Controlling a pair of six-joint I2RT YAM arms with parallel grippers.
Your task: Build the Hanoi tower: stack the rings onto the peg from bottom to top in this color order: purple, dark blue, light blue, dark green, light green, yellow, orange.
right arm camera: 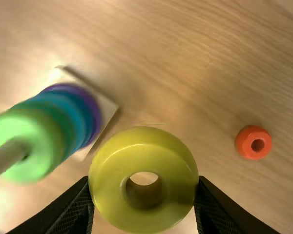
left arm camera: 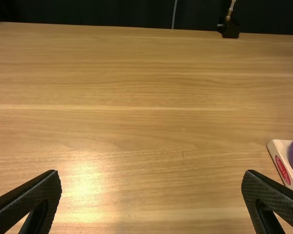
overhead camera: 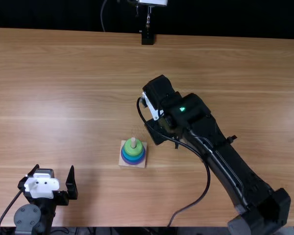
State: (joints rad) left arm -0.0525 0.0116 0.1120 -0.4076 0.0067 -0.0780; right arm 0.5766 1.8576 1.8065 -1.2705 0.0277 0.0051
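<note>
- One light brown table ran under everything.
- Across it leaned the right arm, its gripper clamped on the yellow ring, off to one side of the stack.
- Over by the near edge, the left gripper had its fingers wide apart.
- The wooden base bore purple, blue and green rings, light green uppermost.
- An orange ring lay on the wood.

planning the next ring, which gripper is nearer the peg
Right. The right gripper, with the yellow ring between its fingers, is just right of the peg in the top view; the left gripper is well off to the peg's left.
</note>
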